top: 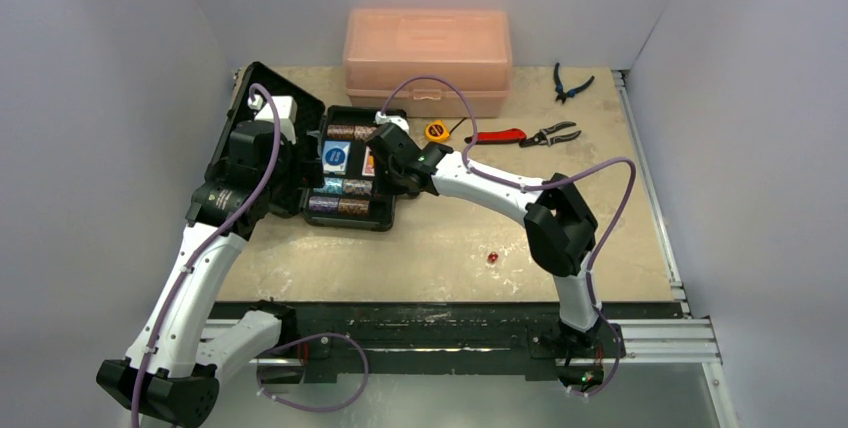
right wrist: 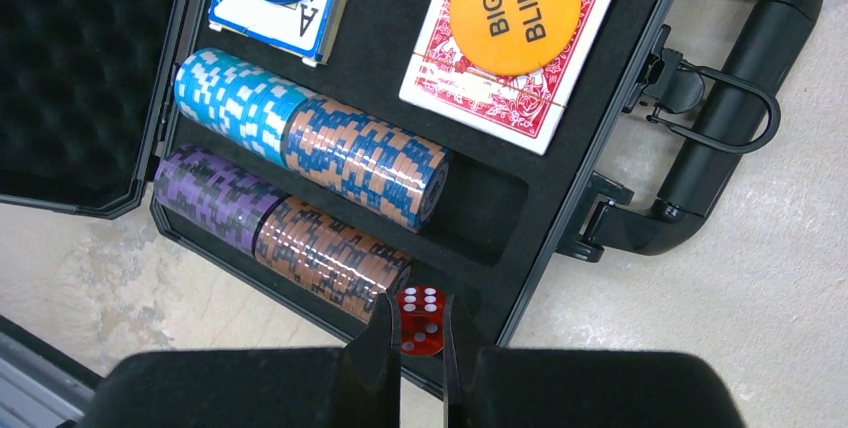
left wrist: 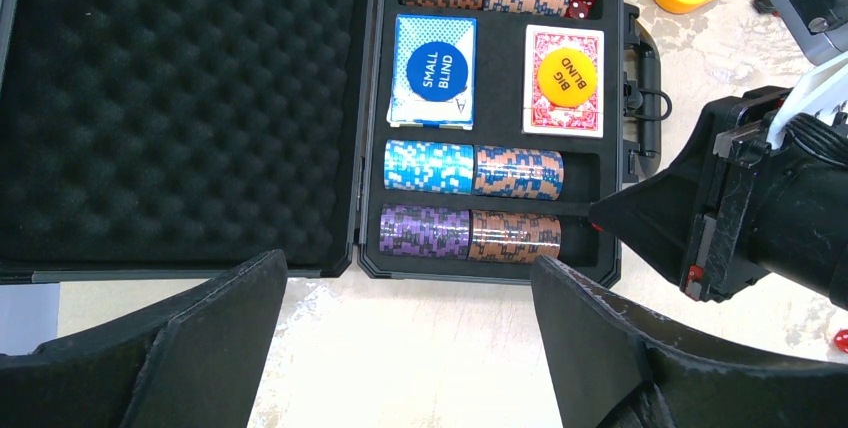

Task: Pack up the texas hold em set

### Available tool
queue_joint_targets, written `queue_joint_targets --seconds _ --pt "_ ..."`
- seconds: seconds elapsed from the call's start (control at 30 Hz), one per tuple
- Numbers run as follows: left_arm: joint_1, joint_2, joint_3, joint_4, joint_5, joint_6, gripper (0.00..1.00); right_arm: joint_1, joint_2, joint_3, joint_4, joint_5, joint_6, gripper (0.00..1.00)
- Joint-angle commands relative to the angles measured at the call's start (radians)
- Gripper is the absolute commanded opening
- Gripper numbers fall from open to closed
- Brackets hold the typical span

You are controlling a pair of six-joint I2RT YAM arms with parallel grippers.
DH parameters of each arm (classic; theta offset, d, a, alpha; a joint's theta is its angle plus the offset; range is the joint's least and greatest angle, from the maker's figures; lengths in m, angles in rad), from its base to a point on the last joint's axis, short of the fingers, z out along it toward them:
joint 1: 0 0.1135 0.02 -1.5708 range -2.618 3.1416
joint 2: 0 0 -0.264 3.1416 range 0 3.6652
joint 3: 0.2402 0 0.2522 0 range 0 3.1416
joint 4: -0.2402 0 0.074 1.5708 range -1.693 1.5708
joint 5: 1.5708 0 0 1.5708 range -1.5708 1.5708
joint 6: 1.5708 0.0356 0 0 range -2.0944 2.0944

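Tool on right arm [right wrist: 421, 336] pinches red die [right wrist: 421, 314] above briefcase [right wrist: 500, 213].

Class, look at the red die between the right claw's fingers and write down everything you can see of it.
The red die is a small cube of glossy, slightly translucent red plastic with white pips on the faces that show. It sits squarely between the two black fingers of the right claw, which press on its opposite sides. It is over the empty end of the nearest chip slot in the open black case, just beside the brown chip stack. It does not touch the slot floor.
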Motion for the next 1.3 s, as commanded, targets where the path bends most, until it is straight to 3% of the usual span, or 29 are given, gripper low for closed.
queue_joint_targets --seconds 0.0,1.27 --pt "-0.003 -0.015 -0.001 0.032 0.003 0.003 0.92 0.008 -0.001 0.010 0.019 -0.009 0.003 0.00" --pt "-0.003 -0.017 -0.001 0.031 0.004 0.003 0.92 0.022 0.048 -0.006 0.016 -0.013 0.005 0.00"
